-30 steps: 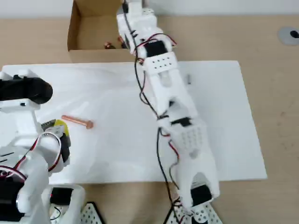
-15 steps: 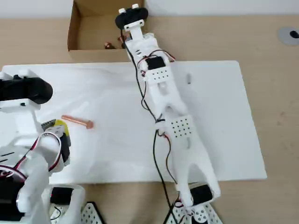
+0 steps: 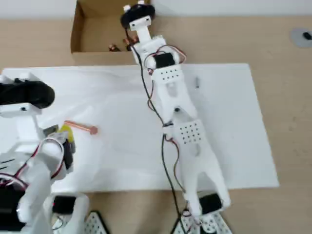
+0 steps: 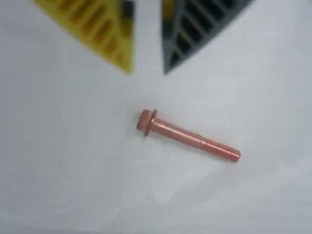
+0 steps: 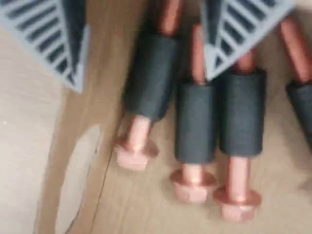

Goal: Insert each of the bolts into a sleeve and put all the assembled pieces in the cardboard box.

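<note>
With fingers apart, the right gripper [image 5: 144,73] hung over black-sleeved copper bolts [image 5: 195,122] in the brown cardboard box [image 3: 74,36]. The left gripper [image 4: 146,68], likewise apart, hovered seemingly to grasp the bare copper bolt [image 4: 187,136].

White printed shells form both arms. The right arm [image 3: 175,102] has grids of small holes, black servos and loose red and black cables [image 3: 146,90]; the left arm [image 3: 34,165] has red wiring. The left gripper [image 4: 146,72] has one yellow and one black ribbed finger, the right gripper [image 5: 141,83] grey-blue ribbed ones
</note>
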### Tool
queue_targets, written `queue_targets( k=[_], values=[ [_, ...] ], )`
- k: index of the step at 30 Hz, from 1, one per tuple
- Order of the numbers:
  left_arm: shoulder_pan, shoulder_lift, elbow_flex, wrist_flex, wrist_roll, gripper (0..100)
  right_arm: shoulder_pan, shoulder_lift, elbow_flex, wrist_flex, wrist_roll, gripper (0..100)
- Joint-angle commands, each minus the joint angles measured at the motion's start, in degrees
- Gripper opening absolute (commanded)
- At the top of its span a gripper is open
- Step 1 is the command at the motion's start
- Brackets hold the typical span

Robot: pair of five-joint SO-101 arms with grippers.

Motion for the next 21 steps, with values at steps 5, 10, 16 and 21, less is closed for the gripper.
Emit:
queue_targets(
  k=[5,10,16,21],
  values=[
    [-0.9,0.4,2.8,-0.9,6.0,8,-0.6,-12.7,-1.6,11.2,0.7,20.3],
    [-1.2,4.9,9.1,-1.7,10.7,11,-0.5,-23.1,-1.6,25.3,0.7,20.3],
    [-1.5,19.0,8.8,-1.9,17.8,17,-0.2,-34.9,-1.6,43.1,0.7,20.3],
    [-4.7,33.5,3.3,-1.9,23.5,17,3.3,-44.4,1.4,45.7,0.9,20.3]
  ],
)
